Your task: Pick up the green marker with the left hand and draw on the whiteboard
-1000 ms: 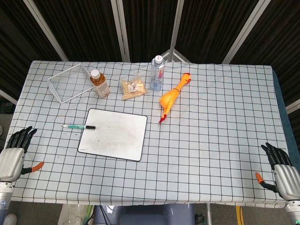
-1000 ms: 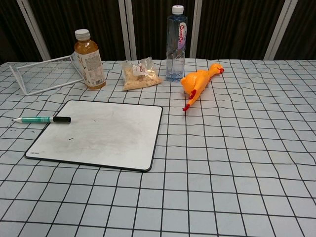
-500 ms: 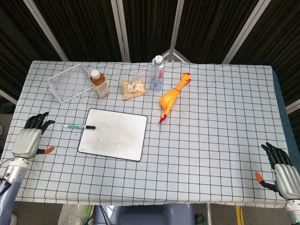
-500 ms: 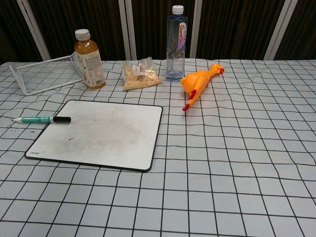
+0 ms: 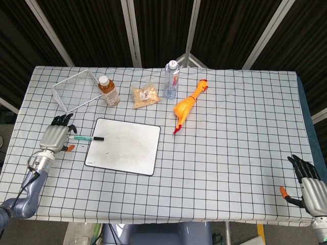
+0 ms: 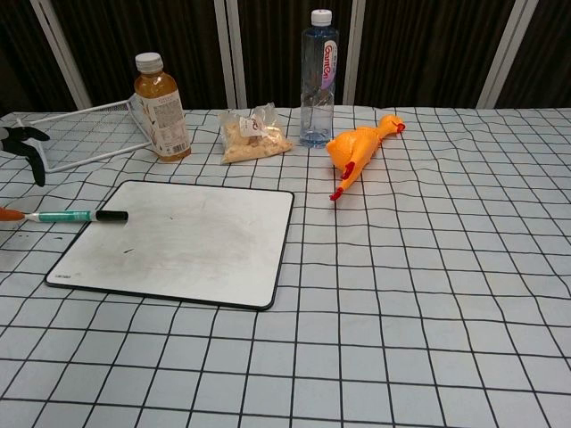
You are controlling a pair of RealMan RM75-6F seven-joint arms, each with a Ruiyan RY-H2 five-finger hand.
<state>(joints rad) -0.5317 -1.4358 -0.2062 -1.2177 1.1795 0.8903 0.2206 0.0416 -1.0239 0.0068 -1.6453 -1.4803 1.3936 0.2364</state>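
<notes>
The right hand (image 5: pixel 308 184) sits at the near right corner of the checked worktop (image 5: pixel 235 138), its dark fingers (image 5: pixel 298 165) spread apart and holding nothing, well apart from everything else. Farther in on the left, the whiteboard (image 5: pixel 123 145) lies flat, and the green marker (image 5: pixel 85 138) lies across its left edge, black cap on the board. The left hand (image 5: pixel 55 137) hovers at the marker's far-left end, fingers (image 5: pixel 61 120) spread wide and pointing away from the robot, with an orange thumb tip close to the pen's tail; whether it touches the marker cannot be told. In the chest view only dark fingertips (image 6: pixel 22 138) and the orange tip show at the left border. Beyond the board stand a tea bottle (image 5: pixel 108 90), a snack bag (image 5: pixel 144 95) and a water bottle (image 5: pixel 171 79), with a white wire rack (image 5: pixel 75 90) to the left and a rubber chicken (image 5: pixel 187 104) to the right.
</notes>
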